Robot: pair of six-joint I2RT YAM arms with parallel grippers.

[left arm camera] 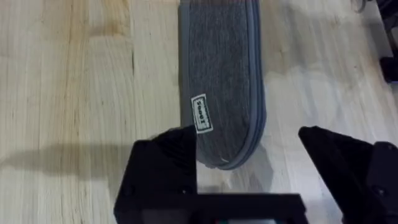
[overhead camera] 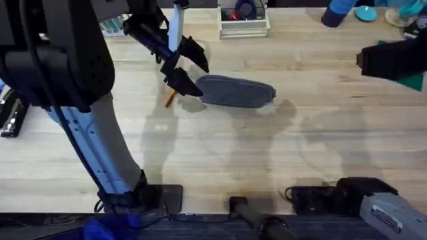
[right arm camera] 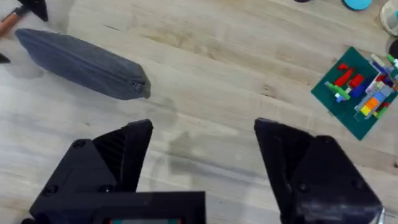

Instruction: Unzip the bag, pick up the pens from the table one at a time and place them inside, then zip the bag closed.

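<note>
Blue-grey fabric of the bag (overhead camera: pixel 237 91) lay lengthwise on the light wood table (overhead camera: pixel 220 153), slightly behind centre, zipper side not legible from overhead; one orange pen (overhead camera: pixel 169 98) showed just off the bag's left end, partly hidden under the left gripper (overhead camera: pixel 189 72); left gripper hovered over that left end, fingers spread, nothing between them; left wrist view had the bag's rounded end (left arm camera: pixel 222 87) between the two black fingers (left arm camera: pixel 166 168), a small white label (left arm camera: pixel 201 114) on the fabric; right gripper (right arm camera: pixel 202 168) sat well to the right of the bag, released and empty, above bare table; right wrist view showed a green board with coloured bricks (right arm camera: pixel 360 90) farther off.
</note>
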